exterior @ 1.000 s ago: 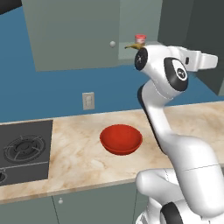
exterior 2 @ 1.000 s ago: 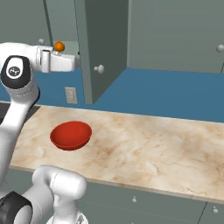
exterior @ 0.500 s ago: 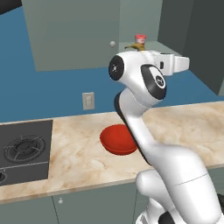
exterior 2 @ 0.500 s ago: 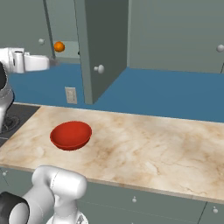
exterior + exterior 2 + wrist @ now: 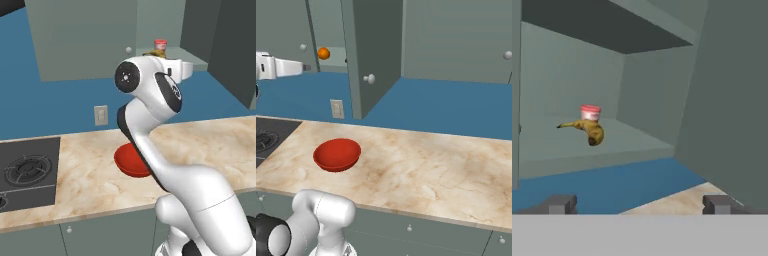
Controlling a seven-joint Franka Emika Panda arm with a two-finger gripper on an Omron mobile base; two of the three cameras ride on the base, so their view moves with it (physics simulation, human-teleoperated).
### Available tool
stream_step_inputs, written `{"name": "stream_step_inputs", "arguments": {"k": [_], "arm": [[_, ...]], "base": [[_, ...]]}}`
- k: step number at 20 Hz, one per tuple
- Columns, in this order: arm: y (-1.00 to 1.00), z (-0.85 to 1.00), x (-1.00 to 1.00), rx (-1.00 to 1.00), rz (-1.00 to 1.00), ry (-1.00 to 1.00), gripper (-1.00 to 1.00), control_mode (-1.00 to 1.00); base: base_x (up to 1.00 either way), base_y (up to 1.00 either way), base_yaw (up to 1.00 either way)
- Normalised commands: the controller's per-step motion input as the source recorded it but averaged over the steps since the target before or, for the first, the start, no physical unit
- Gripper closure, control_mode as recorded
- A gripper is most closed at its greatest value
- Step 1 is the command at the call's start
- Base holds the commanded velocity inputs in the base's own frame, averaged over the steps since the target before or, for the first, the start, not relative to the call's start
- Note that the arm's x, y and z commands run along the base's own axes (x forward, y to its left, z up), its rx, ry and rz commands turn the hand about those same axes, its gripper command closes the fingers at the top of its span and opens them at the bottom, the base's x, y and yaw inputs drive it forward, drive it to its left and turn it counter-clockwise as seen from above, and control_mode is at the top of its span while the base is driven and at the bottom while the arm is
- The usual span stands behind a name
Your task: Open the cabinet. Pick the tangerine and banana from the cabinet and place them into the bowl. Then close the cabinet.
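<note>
Cabinet door (image 5: 373, 50) hangs open; the empty gripper (image 5: 639, 204), spread wide, faces the banana (image 5: 588, 130) for picking.

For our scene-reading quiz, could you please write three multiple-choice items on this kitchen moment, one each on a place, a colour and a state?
1. Where does the banana lie?
A. In the bowl
B. On the cabinet shelf, in front of a red-and-white cup
C. On the stove

2. What colour is the bowl?
A. Red
B. Blue
C. White

3. How does the right cabinet door stand?
A. Shut
B. Missing
C. Swung open

Answers:
1 B: the hand view shows the banana on the shelf with the cup just behind it.
2 A: the right base view shows a glossy red bowl on the marble counter.
3 C: the door stands out from the unit, and the tangerine shows inside past it.
</note>
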Motion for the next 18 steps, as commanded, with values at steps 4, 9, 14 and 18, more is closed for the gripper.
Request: {"name": "stream_step_inputs", "arguments": {"k": [4,9,14,18], "arm": [[0.27,0.13,0.34,0.04,0.18,0.01,-1.0,-1.0],[0.24,0.17,0.25,0.0,0.13,0.09,-1.0,-1.0],[0.32,0.14,0.3,0.0,0.12,0.25,-1.0,-1.0],[0.37,0.01,0.33,0.0,0.1,0.22,-1.0,-1.0]], "base": [[0.0,0.0,0.0],[0.0,0.0,0.0],[0.0,0.0,0.0],[0.0,0.0,0.0]]}}
